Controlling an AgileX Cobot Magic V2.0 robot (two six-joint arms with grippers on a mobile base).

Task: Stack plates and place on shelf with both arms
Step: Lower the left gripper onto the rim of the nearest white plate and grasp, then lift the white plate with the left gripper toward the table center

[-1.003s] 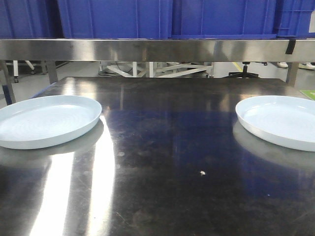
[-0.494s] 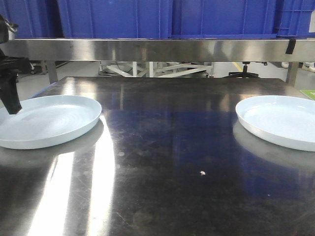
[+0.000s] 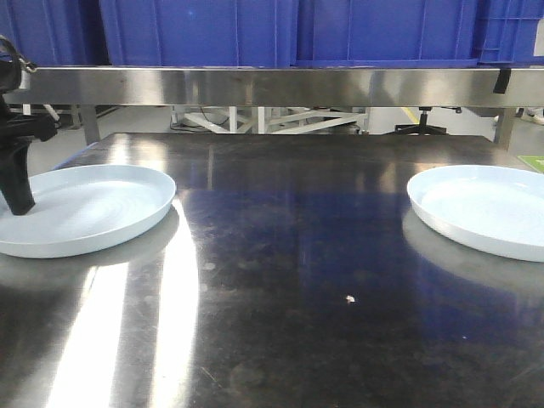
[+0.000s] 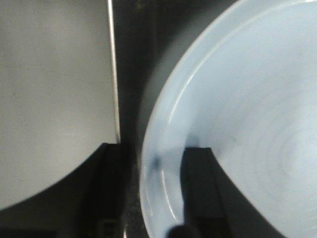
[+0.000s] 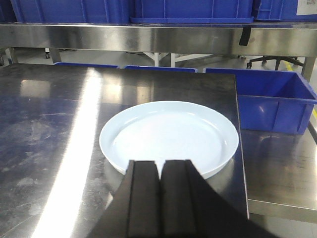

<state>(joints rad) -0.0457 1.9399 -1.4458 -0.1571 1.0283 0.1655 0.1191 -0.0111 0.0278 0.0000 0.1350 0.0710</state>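
Two pale blue-white plates lie on the dark steel tabletop, the left plate (image 3: 85,208) and the right plate (image 3: 489,208). My left gripper (image 3: 20,204) is at the left plate's far-left rim. In the left wrist view this gripper (image 4: 155,148) is open, with one finger outside the rim and one over the left plate (image 4: 237,114), which looks blurred. My right gripper (image 5: 159,161) is shut and empty, just short of the near rim of the right plate (image 5: 168,136). The steel shelf (image 3: 272,85) runs across the back, above the table.
Big blue crates (image 3: 195,30) stand on the shelf. Right of the table, lower down, sits another blue crate (image 5: 267,101). The table's right edge (image 5: 240,148) is close beside the right plate. A small white speck (image 3: 349,298) lies mid-table.
My left gripper came into view at the far left and moved down to the left plate's rim. Both plates stay where they were.
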